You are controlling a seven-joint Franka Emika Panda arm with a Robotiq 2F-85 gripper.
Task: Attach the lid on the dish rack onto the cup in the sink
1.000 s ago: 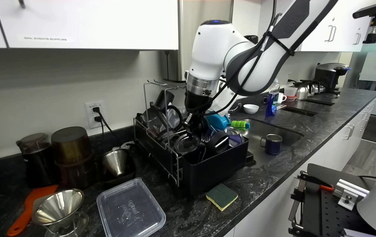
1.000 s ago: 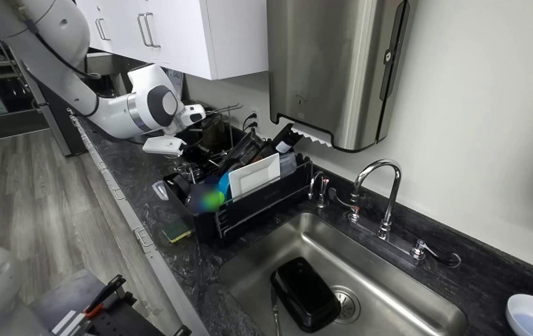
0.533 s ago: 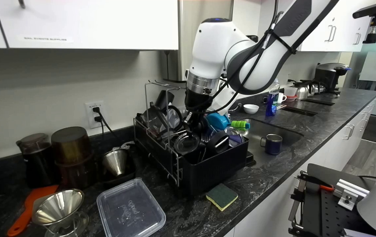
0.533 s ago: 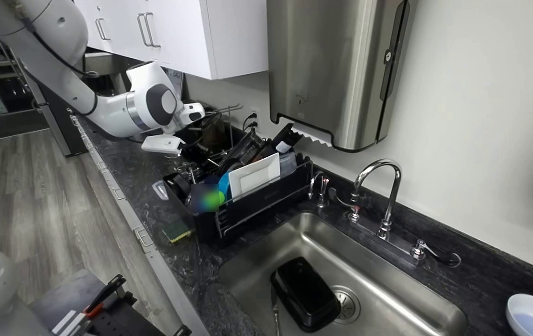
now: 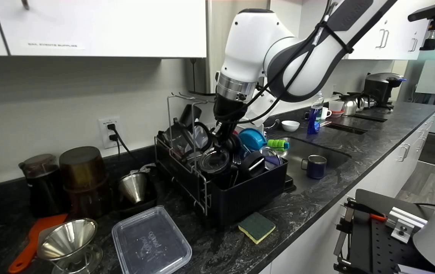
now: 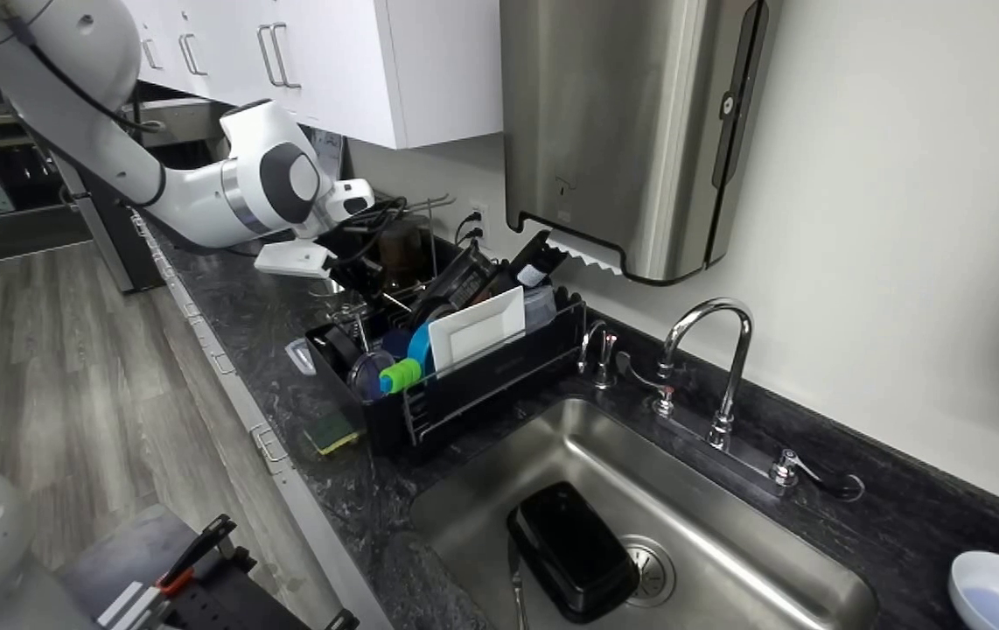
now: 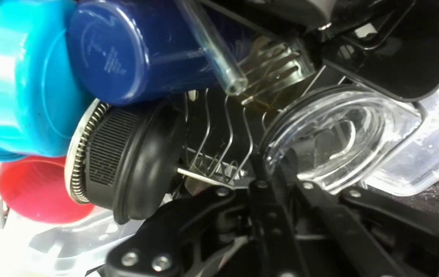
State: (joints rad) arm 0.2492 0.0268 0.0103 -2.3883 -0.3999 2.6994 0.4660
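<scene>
So in the wrist view the fingers (image 7: 260, 173) are almost together, pinching the rim of the clear lid (image 7: 319, 142), which sits tilted in among everything in the dish rack (image 6: 499, 372); can't tell if it's touching the rack. That rack's parked by the back edge of the tabletop (image 5: 290, 209) and it's pretty stuffed: a white square plate (image 6: 469, 337) up on its edge, a turquoise container (image 5: 251, 139), and a blue cup (image 7: 112, 50) with its base showing. The front caddy (image 5: 251, 203), the end closer to the tabletop's front edge, has a fork (image 5: 236, 159) and a black round piece (image 5: 251, 165) poking out. Over in the sink (image 6: 727, 542), on the front-edge side, is the navy mug (image 5: 316, 167), upright, though I can't make out what's inside it. Also in the sink there's a black tub (image 6: 569, 551) right by the drain (image 6: 653, 573), with a slim utensil (image 6: 518, 593) beside it. Just beside the caddy, near the front edge, lies a sponge (image 5: 256, 227). Along the back edge, on the side of the rack away from the sink, a black bin (image 5: 141, 207) has a steel cone (image 5: 133, 186) in it, next to some stacked amber containers (image 5: 82, 169), contents too murky to read. Past the sink there's a bottle of blue liquid (image 5: 314, 123), and near the back edge a white bowl (image 5: 290, 126) in both exterior views.
</scene>
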